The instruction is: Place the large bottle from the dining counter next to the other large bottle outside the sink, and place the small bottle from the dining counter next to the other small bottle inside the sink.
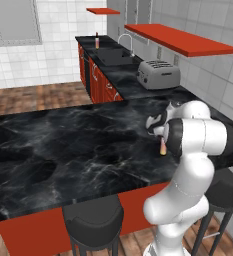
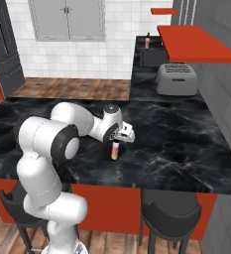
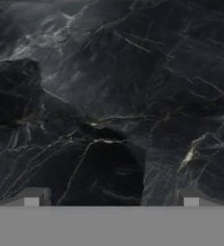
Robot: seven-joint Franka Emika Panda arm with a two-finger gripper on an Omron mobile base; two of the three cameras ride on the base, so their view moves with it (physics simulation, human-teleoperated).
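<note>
A bottle [image 2: 115, 150] stands on the dining counter [image 2: 186, 149], beside the gripper [image 2: 123, 135]. At about one o'clock from it in the right base view, a toaster [image 2: 176, 79] sits on the far counter [image 2: 146, 74]. Beyond the toaster, at twelve o'clock, lies the sink [image 1: 110, 55], with another bottle [image 1: 97, 41] standing just behind it.

We see a black marble worktop [image 2: 186, 149] with pale veining on a red base. A small upright bottle with a pink-to-orange body [image 2: 115, 150] stands directly on it. On the adjoining black worktop along the wall [image 1: 123, 82] sit a silver toaster [image 1: 158, 73] and, far back, another bottle [image 1: 97, 41] beside the sink [image 1: 109, 54].
</note>
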